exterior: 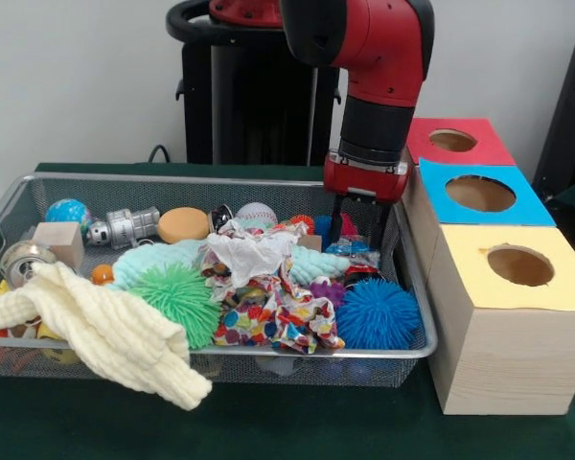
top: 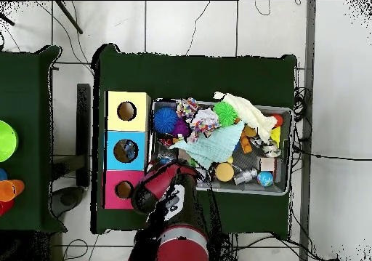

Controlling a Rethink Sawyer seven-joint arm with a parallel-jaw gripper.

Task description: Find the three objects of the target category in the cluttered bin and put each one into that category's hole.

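The wire mesh bin fills the left of the front view and is packed with toys and cloths; it also shows in the overhead view. My gripper reaches down into the bin's far right corner, beside the boxes. Its fingers stand apart and it looks open. A crinkly see-through plastic piece with blue marks lies just below and between them. I cannot tell whether they touch it. The blue-panelled hole is in the middle box, right of the gripper, and shows in the overhead view. In the overhead view the arm hides the gripper.
The red-panelled hole and the yellow-panelled hole flank the blue one. In the bin lie a blue spiky ball, a green spiky ball, a cream knitted cloth, a dotted cloth and a silver can.
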